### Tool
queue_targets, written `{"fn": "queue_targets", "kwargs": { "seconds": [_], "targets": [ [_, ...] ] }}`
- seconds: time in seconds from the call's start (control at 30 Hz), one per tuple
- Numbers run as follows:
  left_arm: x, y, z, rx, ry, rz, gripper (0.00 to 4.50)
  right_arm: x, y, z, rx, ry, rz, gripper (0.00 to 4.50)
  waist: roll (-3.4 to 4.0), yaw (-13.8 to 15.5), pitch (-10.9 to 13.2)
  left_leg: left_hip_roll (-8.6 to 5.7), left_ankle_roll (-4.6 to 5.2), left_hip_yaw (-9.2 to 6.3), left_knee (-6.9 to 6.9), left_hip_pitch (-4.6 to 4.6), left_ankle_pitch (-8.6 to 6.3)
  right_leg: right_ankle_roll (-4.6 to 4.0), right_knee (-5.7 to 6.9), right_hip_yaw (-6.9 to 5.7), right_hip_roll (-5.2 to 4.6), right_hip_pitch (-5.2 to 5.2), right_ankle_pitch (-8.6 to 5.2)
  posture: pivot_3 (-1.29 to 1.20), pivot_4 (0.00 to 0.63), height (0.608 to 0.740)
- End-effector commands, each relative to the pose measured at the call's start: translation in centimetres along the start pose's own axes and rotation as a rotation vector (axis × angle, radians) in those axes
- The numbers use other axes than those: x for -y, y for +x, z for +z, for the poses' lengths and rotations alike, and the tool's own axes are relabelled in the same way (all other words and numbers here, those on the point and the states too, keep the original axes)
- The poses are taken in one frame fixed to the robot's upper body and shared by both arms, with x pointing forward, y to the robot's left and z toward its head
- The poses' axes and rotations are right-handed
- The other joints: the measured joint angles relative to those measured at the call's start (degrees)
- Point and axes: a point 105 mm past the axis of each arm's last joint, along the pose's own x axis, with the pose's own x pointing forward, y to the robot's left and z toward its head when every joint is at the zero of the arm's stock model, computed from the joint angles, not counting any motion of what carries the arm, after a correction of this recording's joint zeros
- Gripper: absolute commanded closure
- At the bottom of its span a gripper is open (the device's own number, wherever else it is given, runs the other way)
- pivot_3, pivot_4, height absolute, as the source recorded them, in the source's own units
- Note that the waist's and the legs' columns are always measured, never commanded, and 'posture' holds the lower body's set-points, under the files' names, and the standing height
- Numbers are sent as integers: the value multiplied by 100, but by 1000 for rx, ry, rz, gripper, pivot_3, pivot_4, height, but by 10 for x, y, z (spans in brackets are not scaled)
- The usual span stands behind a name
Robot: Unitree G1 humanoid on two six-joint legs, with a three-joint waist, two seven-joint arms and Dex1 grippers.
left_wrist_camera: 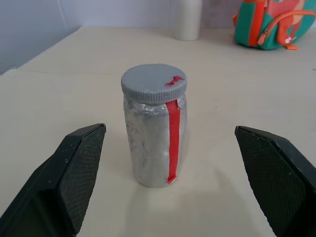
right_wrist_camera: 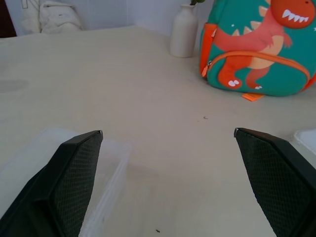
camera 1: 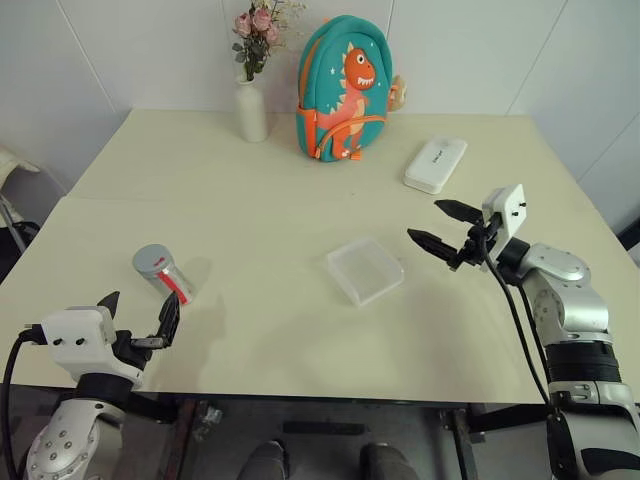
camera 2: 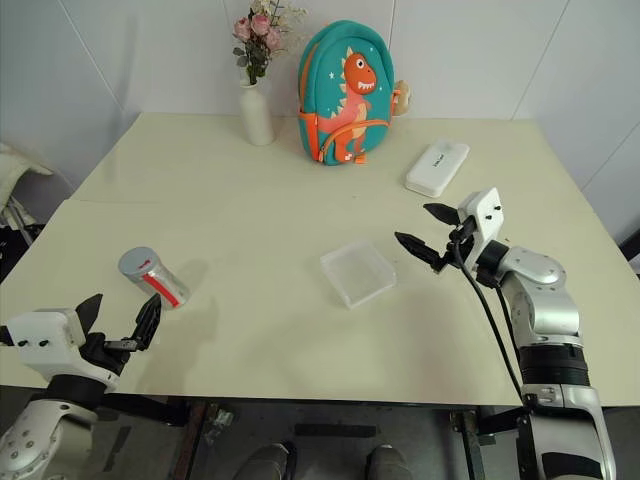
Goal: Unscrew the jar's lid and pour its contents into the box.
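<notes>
1. Left wrist view sets the left gripper's (left_wrist_camera: 170,185) two black fingers (left_wrist_camera: 64,182) spread wide with nothing between them but the jar (left_wrist_camera: 155,133), which stands a little ahead of their tips, untouched; the finger pads are cross-hatched and wedge-shaped.
2. Up close the jar is a small cylinder with a crinkled silvery skin and a red strip running down its side. Its lid (left_wrist_camera: 154,83) is a ribbed light-grey screw cap, still on, with a small red mark on top.
3. Right wrist view has the right gripper (right_wrist_camera: 168,182) just as wide open and empty, its textured pads hanging over the matte cream table (right_wrist_camera: 98,89). The rim of the clear plastic box (right_wrist_camera: 106,170) lies under one finger; whether they touch cannot be told there.
4. From the head camera the box (camera 1: 365,269) is a shallow, square, transparent tray near the table's middle, with the right gripper (camera 1: 446,229) just beside it and apart from it. The jar (camera 1: 162,272) stands near the front left edge.
5. At the back stand a white vase (camera 1: 251,110) of pink flowers, a teal backpack (camera 1: 345,88) with an orange dinosaur, and a white rounded case (camera 1: 436,164).
</notes>
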Motion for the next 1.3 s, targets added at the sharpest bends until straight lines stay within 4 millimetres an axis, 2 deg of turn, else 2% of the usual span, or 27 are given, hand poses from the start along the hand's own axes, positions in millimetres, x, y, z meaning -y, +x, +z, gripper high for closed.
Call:
{"fn": "queue_targets", "kwargs": {
  "seconds": [0.03, 0.13, 0.23, 0.4, 0.83, 1.07, 1.3],
  "targets": [
    [-2, 2, 2, 39, 42, 99, 38, -3, -4, 10, 25, -23, 43, 0, 0, -1, 0, 0, 0, 0, 0, 0, 0, 0, 0, 0, 0, 0, 0, 0, 150, 740],
    [4, 7, -8, 17, 38, 118, 38, -4, -11, 7, 12, -20, 48, 0, -1, 9, 1, 0, 1, -1, 2, 0, 0, 1, 0, 0, 1, 2, 0, 0, 150, 740],
    [7, 13, -9, 26, 35, 102, 38, -4, -16, 9, 19, -19, 29, 0, -1, 0, 1, 0, 2, -1, 2, 0, -2, 2, 0, 0, 1, 1, 1, 0, 150, 740],
    [-3, 27, -16, 22, 37, 138, 38, -6, -26, 6, 17, -27, -15, 0, -1, -16, 1, 2, 1, 0, 4, 0, -2, 2, 4, -1, 3, 0, 1, 0, 150, 740],
    [5, 67, -21, 28, 49, 96, 38, -14, -45, 9, 13, -9, -66, 0, -2, 1, 1, 0, 0, -1, 9, -1, -3, 12, 6, 0, 4, 1, 6, 0, 150, 740],
    [11, 77, -20, 33, 44, 72, 38, -23, -66, 10, -16, 12, -48, 0, -2, 13, 1, 1, 0, -1, 8, -2, -4, 13, 5, 0, 4, 1, 6, 0, 150, 740],
    [11, 81, -20, 38, 48, 84, 38, -22, -82, 14, -44, 16, -75, 0, -3, 10, 1, 1, -1, -1, 13, -1, -4, 15, 7, 1, 4, 1, 8, 0, 150, 740]
  ]
}}
